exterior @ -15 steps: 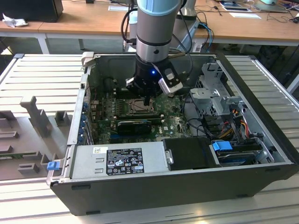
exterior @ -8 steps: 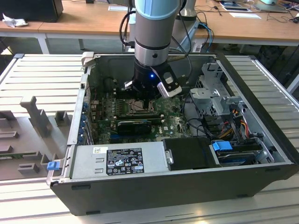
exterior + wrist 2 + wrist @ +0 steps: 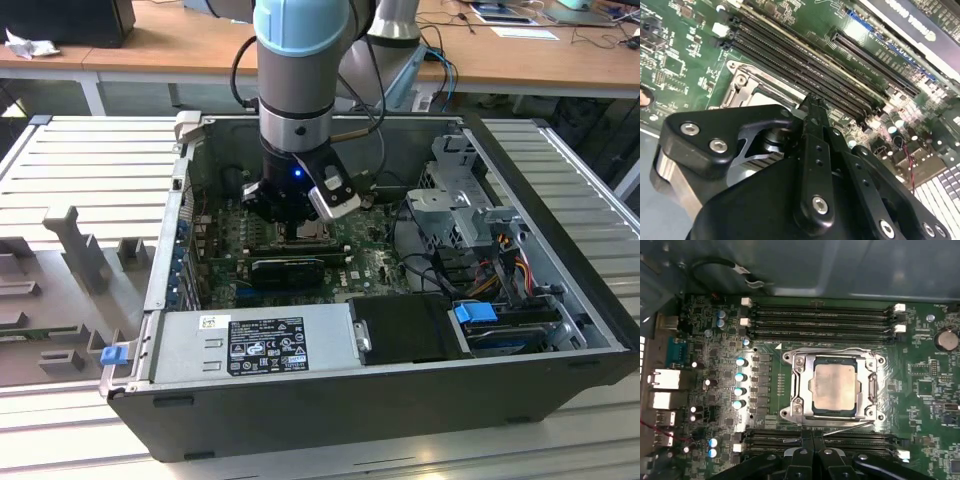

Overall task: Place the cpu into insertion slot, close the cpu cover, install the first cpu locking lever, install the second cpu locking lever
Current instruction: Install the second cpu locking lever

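Observation:
In the first wrist view the cpu [image 3: 834, 385] lies flat in the insertion slot [image 3: 835, 360], its pale metal top showing through the window of the cpu cover [image 3: 798, 390], which is down over it. One thin locking lever [image 3: 830, 350] runs along the far side of the socket. A second lever [image 3: 847, 426] lies slanted along the near side, its end at my fingertips. My gripper [image 3: 812, 436] is shut, its tips just off the socket's near edge. The second wrist view has the shut gripper [image 3: 812, 104] beside the socket frame [image 3: 742, 82]. In the exterior view the gripper [image 3: 300, 222] hangs low over the motherboard.
Memory slots [image 3: 820, 315] flank the socket on both sides. A row of capacitors [image 3: 740, 376] stands beside it. In the exterior view a black card [image 3: 290, 268], the power supply [image 3: 260, 340], a drive cage [image 3: 465, 205] and cables [image 3: 500, 260] crowd the open case.

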Robot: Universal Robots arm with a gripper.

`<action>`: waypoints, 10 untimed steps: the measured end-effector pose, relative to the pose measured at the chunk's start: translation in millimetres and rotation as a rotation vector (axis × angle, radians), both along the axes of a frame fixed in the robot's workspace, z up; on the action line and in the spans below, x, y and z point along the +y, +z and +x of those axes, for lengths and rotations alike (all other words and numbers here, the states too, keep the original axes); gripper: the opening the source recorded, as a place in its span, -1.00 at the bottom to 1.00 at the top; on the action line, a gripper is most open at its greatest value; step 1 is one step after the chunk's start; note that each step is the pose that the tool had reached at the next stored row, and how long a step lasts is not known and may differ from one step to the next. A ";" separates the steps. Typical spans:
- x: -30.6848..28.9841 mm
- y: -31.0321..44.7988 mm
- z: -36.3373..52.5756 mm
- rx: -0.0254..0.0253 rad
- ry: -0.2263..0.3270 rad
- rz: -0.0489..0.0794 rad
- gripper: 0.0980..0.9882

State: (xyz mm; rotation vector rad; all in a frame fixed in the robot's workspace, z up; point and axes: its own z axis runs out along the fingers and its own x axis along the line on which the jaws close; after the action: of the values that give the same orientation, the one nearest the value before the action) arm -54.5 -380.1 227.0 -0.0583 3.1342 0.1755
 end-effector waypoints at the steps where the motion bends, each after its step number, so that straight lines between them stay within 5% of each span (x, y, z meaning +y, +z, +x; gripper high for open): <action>1: 0.0 -4.3 -0.5 0.0001 0.000 0.000 -0.98; 8: -2.1 -13.5 -8.4 0.0000 0.030 0.033 -0.98; 10: -6.3 -14.6 -11.6 -0.0004 0.031 0.058 -0.98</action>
State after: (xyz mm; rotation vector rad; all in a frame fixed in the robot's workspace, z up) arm -66.1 -386.4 212.4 -0.1064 3.1268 0.2661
